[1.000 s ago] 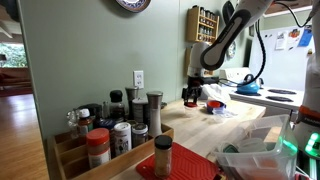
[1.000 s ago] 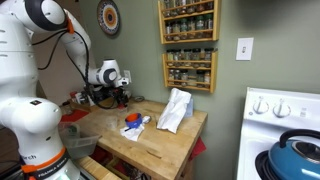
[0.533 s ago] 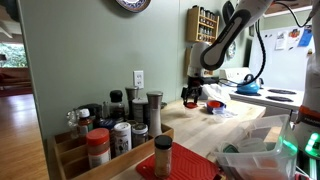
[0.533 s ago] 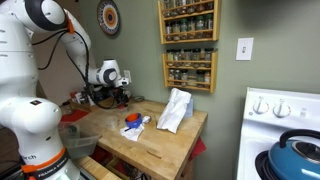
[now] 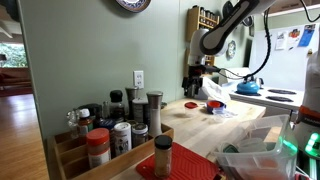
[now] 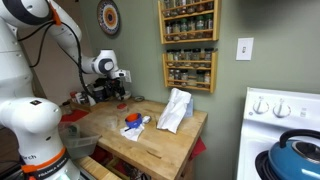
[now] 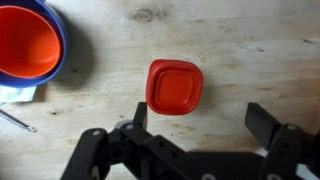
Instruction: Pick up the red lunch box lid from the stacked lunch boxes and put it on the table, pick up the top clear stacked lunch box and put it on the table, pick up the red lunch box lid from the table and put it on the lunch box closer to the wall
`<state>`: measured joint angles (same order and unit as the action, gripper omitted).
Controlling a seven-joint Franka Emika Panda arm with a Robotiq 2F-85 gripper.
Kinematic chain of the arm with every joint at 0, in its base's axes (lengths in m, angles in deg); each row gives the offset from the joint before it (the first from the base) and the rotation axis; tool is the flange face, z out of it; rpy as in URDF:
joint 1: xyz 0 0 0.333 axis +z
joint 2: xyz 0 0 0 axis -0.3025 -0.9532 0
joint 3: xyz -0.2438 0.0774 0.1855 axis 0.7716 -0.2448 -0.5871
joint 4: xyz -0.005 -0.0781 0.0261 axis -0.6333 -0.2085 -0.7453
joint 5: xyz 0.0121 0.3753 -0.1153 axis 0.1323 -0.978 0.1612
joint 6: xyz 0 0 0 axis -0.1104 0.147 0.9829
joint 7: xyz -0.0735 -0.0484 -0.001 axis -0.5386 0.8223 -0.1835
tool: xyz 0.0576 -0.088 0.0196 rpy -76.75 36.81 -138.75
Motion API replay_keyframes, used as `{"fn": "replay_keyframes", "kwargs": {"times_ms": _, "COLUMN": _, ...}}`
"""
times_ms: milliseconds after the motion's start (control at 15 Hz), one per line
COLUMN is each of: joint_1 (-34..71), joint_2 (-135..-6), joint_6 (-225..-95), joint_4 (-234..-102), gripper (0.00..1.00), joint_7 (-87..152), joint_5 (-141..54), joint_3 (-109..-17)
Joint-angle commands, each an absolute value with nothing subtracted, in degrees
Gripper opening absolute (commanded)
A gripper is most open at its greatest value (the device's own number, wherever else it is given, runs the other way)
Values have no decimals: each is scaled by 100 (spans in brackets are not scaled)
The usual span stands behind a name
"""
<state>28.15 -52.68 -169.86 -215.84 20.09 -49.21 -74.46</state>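
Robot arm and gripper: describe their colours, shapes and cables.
The arm is white, with rounded, bulky segments and dark joint bands; a thin dark cable runs along it. The gripper is black, with angular, linked fingers. No markings are readable.

White jointed arm ending in a black tool

The arm (image 6: 30, 12) is made of glossy white, rounded shells with dark bands where the links meet. Its broad white base (image 6: 35, 135) fills the 8 o'clock corner of an exterior view and carries a small dark marking too small to read. A thin dark cable (image 6: 78, 50) runs alongside the upper links. The last link is a white wrist housing (image 6: 104, 65) with a round dark face. In the wrist view the tool (image 7: 200, 114) is matte black. It has angular, blocky fingers (image 7: 266, 122) at 5 and 7 o'clock, joined to a black linkage body along 6 o'clock.
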Motion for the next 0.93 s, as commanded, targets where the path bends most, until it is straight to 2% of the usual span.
{"fn": "replay_keyframes", "kwargs": {"times_ms": 0, "joint_1": 2747, "joint_2": -4527, "joint_6": -16141, "joint_4": -21544, "gripper": 100, "joint_7": 1934, "joint_5": -4650, "joint_3": -7554}}
{"fn": "replay_keyframes", "kwargs": {"times_ms": 533, "joint_1": 2703, "joint_2": -3765, "joint_6": -14949, "joint_4": -21144, "gripper": 100, "joint_7": 2012, "joint_5": -4167, "joint_3": -7782}}
{"fn": "replay_keyframes", "kwargs": {"times_ms": 867, "joint_1": 2719, "joint_2": -3798, "joint_6": -15158, "joint_4": -21089, "gripper": 100, "joint_7": 2035, "joint_5": -4318, "joint_3": -7786}}
